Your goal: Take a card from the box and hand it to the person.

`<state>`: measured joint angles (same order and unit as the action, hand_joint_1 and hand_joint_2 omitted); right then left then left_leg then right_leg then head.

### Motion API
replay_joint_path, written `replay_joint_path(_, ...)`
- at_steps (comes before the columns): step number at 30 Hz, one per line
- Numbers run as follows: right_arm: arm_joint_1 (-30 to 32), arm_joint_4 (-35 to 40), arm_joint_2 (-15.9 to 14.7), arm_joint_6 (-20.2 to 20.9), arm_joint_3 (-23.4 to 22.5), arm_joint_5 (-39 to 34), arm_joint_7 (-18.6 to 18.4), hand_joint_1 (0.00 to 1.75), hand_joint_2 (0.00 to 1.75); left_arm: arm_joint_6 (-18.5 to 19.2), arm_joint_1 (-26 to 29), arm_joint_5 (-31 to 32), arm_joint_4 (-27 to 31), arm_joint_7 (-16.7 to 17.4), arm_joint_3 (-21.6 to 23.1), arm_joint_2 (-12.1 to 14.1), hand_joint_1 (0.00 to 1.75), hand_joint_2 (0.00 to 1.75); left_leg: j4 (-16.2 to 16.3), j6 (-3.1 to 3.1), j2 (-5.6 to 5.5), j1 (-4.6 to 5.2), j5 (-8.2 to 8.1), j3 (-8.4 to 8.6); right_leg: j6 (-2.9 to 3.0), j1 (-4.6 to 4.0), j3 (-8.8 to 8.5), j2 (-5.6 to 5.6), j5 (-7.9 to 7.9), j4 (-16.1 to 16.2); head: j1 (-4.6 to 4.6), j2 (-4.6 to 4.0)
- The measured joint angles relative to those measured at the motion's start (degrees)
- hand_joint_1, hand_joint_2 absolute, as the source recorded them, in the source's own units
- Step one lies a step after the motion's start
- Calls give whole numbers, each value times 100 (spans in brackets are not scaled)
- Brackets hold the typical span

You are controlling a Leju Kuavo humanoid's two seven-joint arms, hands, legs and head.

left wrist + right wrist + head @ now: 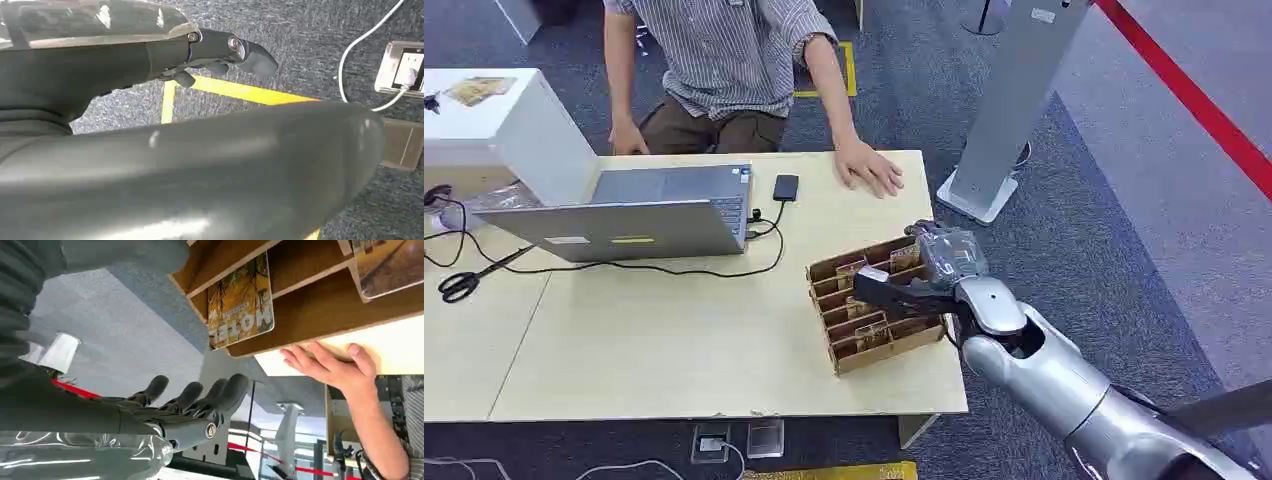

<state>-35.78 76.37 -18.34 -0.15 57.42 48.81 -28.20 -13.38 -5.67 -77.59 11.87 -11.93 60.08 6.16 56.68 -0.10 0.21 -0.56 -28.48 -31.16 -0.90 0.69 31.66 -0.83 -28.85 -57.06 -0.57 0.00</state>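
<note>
The right hand (914, 285) is reaching over the right end of the card box (879, 302), its silver arm coming up from the near right corner of the head view, its dark fingers lying across the box's middle slots. In the right wrist view its fingers (200, 395) are stretching out side by side, a little apart and holding nothing — the hand is open, and a clear cover is showing over its back. Just beyond those fingertips the wooden box is tilting its stepped compartments toward the hand, and a card (241, 302) printed with yellow leaves and pale lettering is standing in one of the slots, not yet touched; a second card (387, 265) is sitting in a neighbouring slot. The box is resting on the pale worktop (674, 340), close to its right edge. Beyond the box, a person's hand (869, 165) is lying flat on the far right corner of the worktop, well apart from the robot's fingers, and the person in a striped shirt is sitting behind it. Away to the left of the right hand, a grey laptop (639, 215) is standing open with a black cable running round it, a small black device is lying just to the right of it, and black scissors (464, 282) are lying far to the left. The left hand (235, 52) is hanging over the carpeted floor beside yellow tape — its fingers are looking partly curled, but whether it is open or closed I cannot tell.
</note>
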Motion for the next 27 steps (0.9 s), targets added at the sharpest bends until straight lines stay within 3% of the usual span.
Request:
replay_joint_path(13, 0, -133, 15, 7, 0, -37, 79, 45, 175, -39, -2, 0, 0, -24, 0, 0, 0, 0, 0, 0, 0, 0, 0, 0, 0, 0, 0, 0, 0, 0, 2, 2)
replay_joint_path(19, -2, -179, 48, 0, 0, -50, 111, 75, 175, -39, -2, 0, 0, -24, 0, 0, 0, 0, 0, 0, 0, 0, 0, 0, 0, 0, 0, 0, 0, 0, 0, 2)
replay_joint_path(27, -9, -214, 63, -26, 0, -63, 127, 89, 175, -39, -2, 0, 0, -24, 0, 0, 0, 0, 0, 0, -1, 0, 0, -1, 0, 0, 0, 0, 0, 0, 2, 0)
